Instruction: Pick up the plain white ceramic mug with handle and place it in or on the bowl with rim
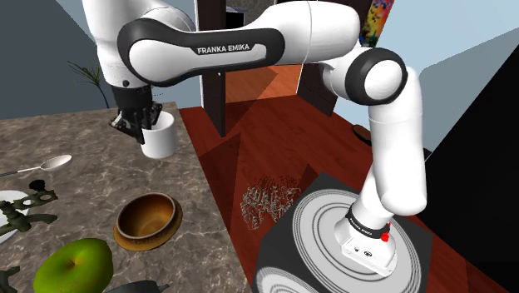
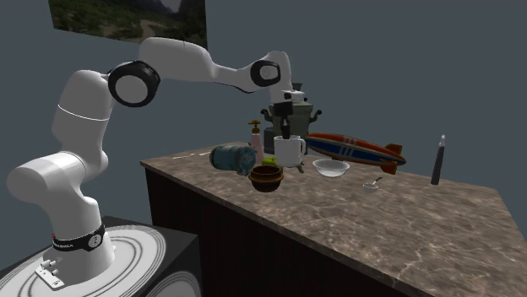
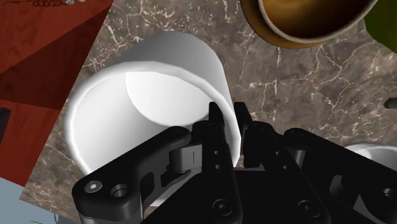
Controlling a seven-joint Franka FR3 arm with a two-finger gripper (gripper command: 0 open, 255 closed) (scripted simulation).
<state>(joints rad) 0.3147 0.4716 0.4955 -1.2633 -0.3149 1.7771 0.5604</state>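
The gripper (image 3: pixel 228 116) has its jaws closed on the white mug's (image 3: pixel 159 83) rim, the mug held in the air above the marble counter (image 1: pixel 83 179) near the brown rimmed bowl (image 1: pixel 146 218), so lifting is done but placing is not yet done.

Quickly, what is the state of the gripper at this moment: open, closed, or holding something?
The gripper is closed on the rim wall of the white mug, one finger inside and one outside.
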